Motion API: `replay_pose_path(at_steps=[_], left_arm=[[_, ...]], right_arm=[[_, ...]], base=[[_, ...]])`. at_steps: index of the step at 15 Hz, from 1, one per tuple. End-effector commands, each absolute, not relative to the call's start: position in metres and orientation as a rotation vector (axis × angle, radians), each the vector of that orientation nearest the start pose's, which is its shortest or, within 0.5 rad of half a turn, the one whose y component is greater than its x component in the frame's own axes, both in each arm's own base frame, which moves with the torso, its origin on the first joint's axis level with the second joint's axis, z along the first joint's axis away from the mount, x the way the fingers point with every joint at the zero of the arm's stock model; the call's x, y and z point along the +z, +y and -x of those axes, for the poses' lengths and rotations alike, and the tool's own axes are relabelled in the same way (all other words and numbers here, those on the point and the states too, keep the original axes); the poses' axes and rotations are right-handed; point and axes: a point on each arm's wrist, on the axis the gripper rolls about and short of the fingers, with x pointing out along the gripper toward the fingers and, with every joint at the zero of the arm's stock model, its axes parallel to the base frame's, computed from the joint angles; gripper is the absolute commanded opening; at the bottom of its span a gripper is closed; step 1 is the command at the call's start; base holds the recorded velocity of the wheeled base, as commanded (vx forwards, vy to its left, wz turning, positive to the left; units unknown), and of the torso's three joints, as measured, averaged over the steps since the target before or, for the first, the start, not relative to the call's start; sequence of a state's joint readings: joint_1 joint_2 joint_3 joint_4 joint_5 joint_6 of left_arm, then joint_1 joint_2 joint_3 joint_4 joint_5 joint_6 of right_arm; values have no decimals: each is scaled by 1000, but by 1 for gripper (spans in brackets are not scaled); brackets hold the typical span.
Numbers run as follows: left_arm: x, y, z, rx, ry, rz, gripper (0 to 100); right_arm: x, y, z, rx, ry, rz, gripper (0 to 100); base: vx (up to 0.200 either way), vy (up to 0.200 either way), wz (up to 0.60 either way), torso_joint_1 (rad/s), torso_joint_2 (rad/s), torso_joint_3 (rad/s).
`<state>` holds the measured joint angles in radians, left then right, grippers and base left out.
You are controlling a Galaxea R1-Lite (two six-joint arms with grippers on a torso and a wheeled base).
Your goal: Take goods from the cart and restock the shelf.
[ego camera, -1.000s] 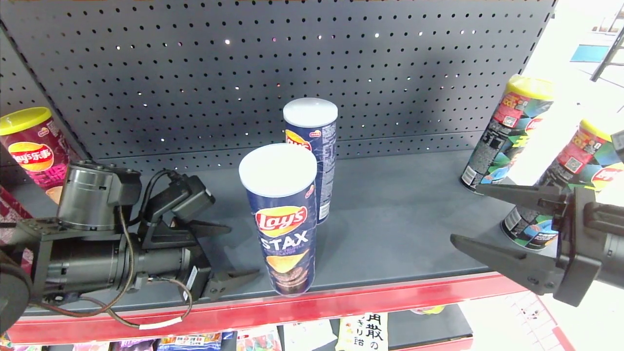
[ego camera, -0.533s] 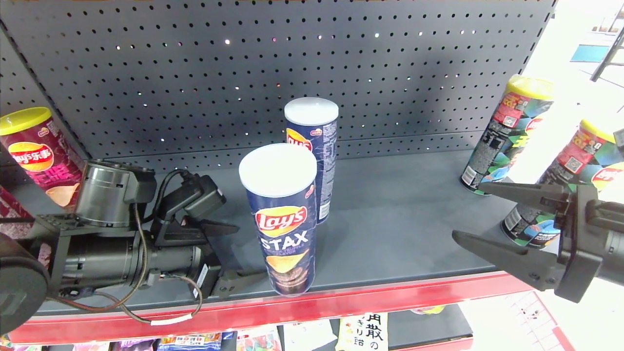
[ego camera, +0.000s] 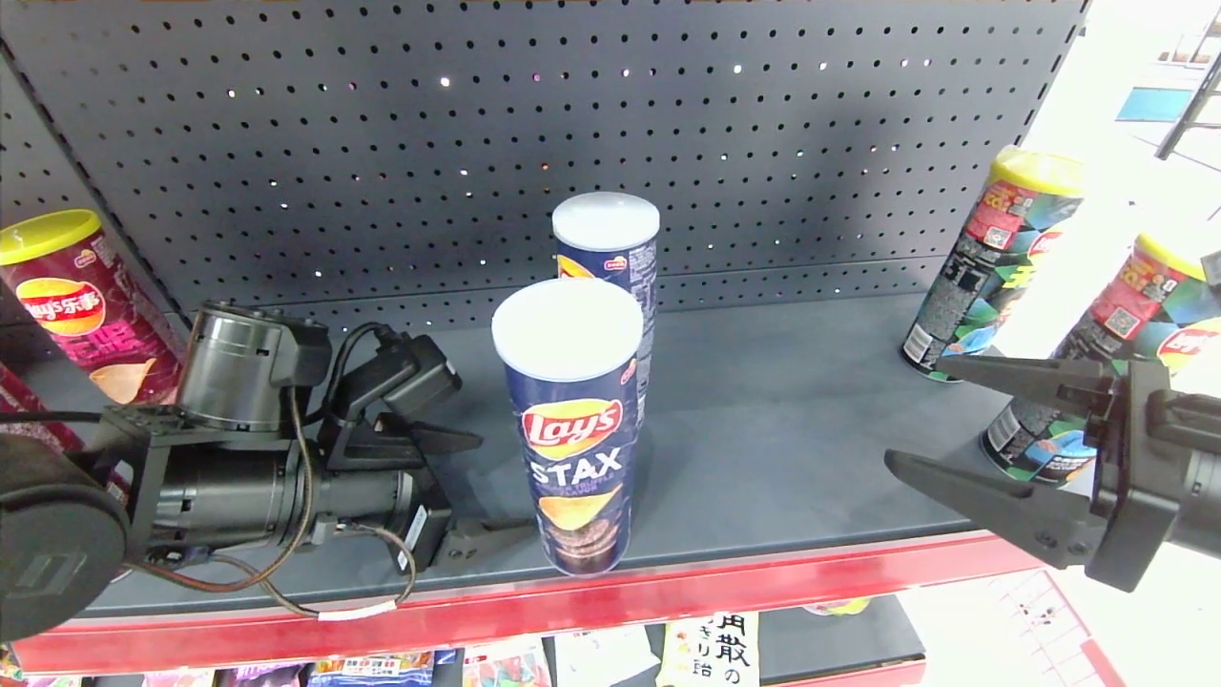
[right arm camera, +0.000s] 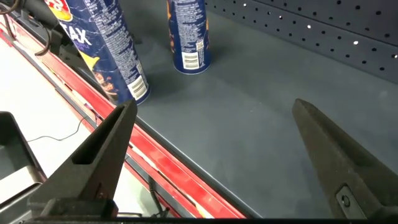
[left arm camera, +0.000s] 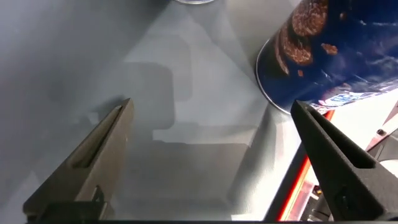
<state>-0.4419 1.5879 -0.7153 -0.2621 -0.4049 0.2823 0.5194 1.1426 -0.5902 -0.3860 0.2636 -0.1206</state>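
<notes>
Two blue chip cans with white lids stand on the grey shelf [ego camera: 782,429]. The front can [ego camera: 574,448] is at the red front edge; the rear can [ego camera: 610,243] stands just behind it. My left gripper [ego camera: 482,485] lies low on the shelf left of the front can, open, its lower finger [ego camera: 496,530] touching the can's base. In the left wrist view the left gripper [left arm camera: 212,104] holds nothing, and the can's base [left arm camera: 323,56] sits past one finger. My right gripper [ego camera: 916,412] hovers open at the shelf's right front. From the right gripper [right arm camera: 214,107] both cans [right arm camera: 112,56] [right arm camera: 189,34] lie farther along the shelf.
A red can with a yellow lid [ego camera: 67,286] stands at the far left. Two multicoloured yellow-lidded cans [ego camera: 997,258] [ego camera: 1111,353] stand at the right. A perforated back panel [ego camera: 572,114] closes the rear. Bare shelf lies between the blue cans and the right gripper. Packets [ego camera: 706,649] fill the lower shelf.
My left gripper has moved right along the shelf, and the front blue can has shifted right with it, now more in line with the rear can. The right gripper has barely moved.
</notes>
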Motion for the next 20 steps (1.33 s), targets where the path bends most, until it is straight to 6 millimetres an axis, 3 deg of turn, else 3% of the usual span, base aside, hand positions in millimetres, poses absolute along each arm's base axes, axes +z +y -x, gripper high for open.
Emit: replay_pose_path(at_steps=[1, 17, 20], left_arm=[[157, -120, -232, -903, 507, -268, 100], [160, -125, -238, -909, 496, -270, 100], [174, -89, -190, -832, 435, -252, 100]], right_arm=[[228, 87, -140, 792, 124, 137, 100], [229, 84, -136, 777, 114, 137, 100], [218, 74, -116, 784, 109, 144, 100]], base=[[0, 0, 0, 0, 0, 0], [0, 0, 0, 0, 0, 0], [0, 0, 0, 0, 0, 0]])
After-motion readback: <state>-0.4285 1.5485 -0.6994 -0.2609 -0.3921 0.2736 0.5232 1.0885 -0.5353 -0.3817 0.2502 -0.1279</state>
